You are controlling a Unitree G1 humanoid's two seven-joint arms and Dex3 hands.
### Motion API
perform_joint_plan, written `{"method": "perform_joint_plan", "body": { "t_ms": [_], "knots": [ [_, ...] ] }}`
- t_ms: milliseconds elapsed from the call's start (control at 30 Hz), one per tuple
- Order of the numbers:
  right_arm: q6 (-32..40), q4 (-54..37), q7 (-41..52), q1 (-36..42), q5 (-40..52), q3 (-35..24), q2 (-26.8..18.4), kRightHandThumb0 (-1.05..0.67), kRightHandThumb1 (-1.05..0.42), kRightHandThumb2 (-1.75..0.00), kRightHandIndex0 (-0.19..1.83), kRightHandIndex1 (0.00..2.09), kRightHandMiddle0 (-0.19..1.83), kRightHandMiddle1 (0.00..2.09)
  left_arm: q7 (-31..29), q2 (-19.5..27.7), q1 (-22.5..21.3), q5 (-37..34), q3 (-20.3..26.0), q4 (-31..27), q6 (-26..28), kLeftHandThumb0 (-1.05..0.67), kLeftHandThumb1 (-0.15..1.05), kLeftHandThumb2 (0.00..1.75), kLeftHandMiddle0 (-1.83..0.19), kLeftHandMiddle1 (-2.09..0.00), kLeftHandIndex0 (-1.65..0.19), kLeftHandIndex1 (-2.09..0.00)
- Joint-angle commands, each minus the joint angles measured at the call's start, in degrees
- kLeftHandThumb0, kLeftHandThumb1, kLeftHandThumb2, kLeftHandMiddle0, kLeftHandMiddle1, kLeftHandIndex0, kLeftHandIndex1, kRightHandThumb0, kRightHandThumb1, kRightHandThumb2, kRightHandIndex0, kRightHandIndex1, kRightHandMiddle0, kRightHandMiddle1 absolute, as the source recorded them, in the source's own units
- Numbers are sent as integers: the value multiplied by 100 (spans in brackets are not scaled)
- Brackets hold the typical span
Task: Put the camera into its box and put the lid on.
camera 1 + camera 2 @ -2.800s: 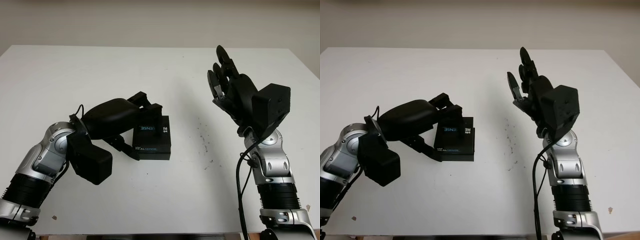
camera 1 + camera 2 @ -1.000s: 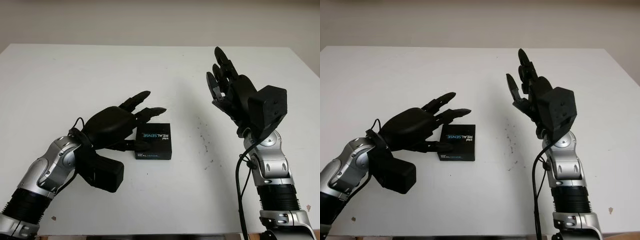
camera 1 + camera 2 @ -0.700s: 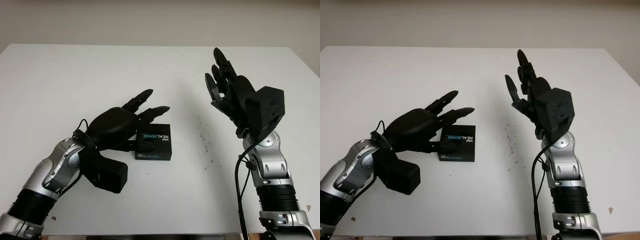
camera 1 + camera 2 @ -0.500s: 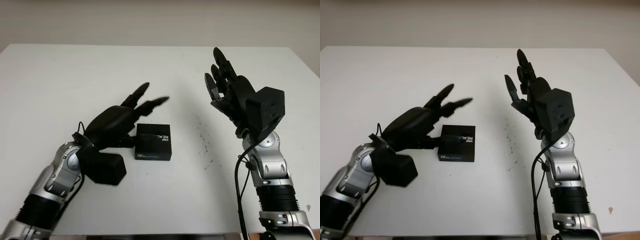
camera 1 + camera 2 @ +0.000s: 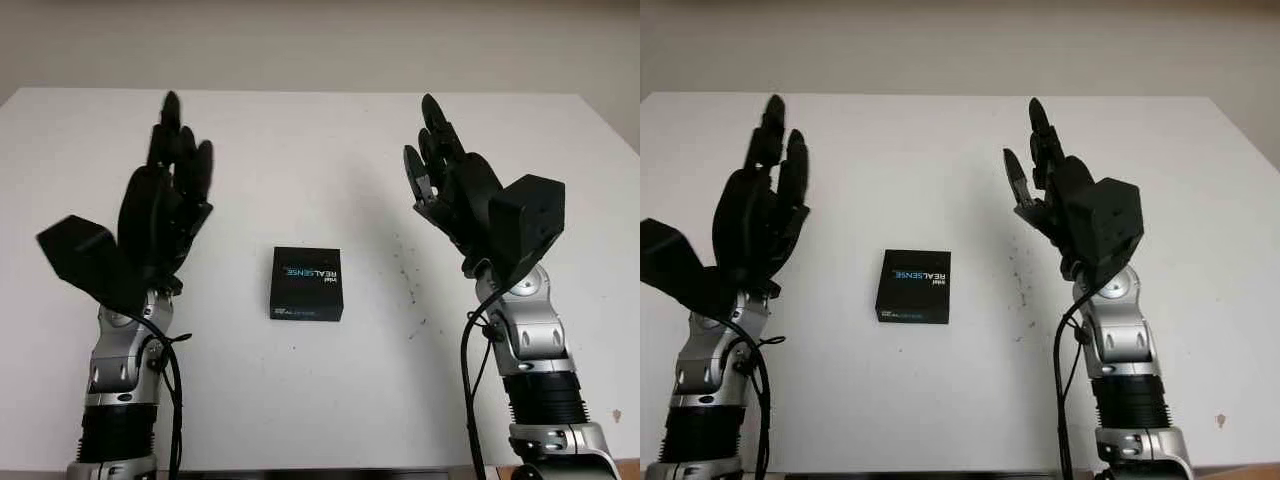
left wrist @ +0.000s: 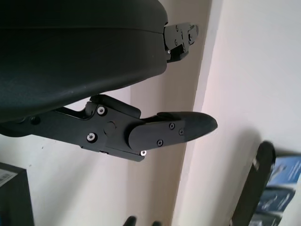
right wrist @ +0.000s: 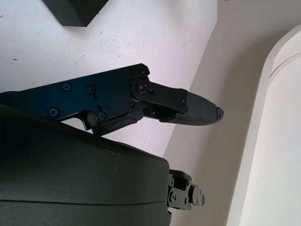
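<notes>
I see the black camera box (image 5: 306,283) closed on the white table (image 5: 320,150) (task apparently complete), with my left hand (image 5: 165,215) and right hand (image 5: 455,195) raised, open, empty.

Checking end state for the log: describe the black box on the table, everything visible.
The small flat black cardboard box lies closed on the white table, lid on, its top printed with blue and white REALSENSE lettering. It sits square, roughly midway between the raised open left hand and the raised open right hand. Neither hand touches it.
</notes>
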Motion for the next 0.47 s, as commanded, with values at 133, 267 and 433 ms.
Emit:
{"method": "perform_joint_plan", "body": {
  "t_ms": [133, 267, 433],
  "knots": [
    [333, -34, -227, 32, -143, 109, 128, -67, -105, -63, -19, 0, -18, 3, 46, -24, -69, -39, 151, 222, 61, -65, 105, 53, 19, 0, 19, 0],
    [349, 29, -261, 51, -162, 158, 168, -67, -105, -64, -19, 0, -19, 1, -24, -63, 34, -101, 169, 248, 67, -65, 105, 53, 19, 0, 19, 0],
    [333, 126, -263, 48, -159, 191, 202, -71, -105, -63, -19, 0, -19, 0, -8, -126, 156, -52, 104, 180, 60, -65, 105, 54, 19, 0, 19, 0]
  ]
}}
